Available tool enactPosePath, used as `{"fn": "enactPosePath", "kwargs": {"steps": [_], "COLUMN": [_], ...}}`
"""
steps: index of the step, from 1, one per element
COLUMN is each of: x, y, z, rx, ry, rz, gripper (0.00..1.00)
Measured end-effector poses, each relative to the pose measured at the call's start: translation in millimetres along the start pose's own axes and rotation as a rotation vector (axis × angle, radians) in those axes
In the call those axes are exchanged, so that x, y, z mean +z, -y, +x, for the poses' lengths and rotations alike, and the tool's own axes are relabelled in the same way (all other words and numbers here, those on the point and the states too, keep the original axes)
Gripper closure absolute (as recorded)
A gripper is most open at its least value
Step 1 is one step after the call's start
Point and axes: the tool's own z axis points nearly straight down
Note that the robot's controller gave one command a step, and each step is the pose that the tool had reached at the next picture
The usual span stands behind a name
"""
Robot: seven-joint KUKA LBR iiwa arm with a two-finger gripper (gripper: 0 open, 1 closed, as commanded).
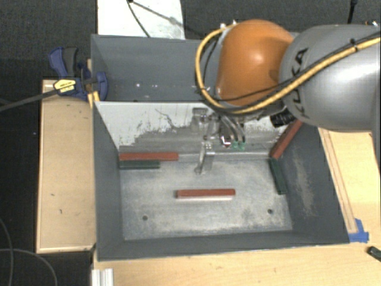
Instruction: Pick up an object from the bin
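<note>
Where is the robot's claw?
The gripper hangs near the bin's back wall, between the left red bar and the leaning right bar, behind the middle bar.

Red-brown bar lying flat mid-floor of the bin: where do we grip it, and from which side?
Take the red-brown bar at mid-length, across its narrow width, straight down from above. It lies flat, length running left-right in the view, with bare bin floor along both long edges, so there is likely room either side. The hand sits just behind it, toward the back wall.
</note>
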Motion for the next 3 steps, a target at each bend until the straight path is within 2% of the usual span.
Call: {"fn": "enactPosePath", "kwargs": {"steps": [1,2,3], "x": [161,157,-63], "y": [68,66,104], "z": [52.9,50.2,42.5], "rx": [-0.203,-0.2,-0.486], "ry": [-0.011,-0.002,0.007], "rz": [0.002,0.0,0.004], "gripper": [0.0,1.0,1.0]}}
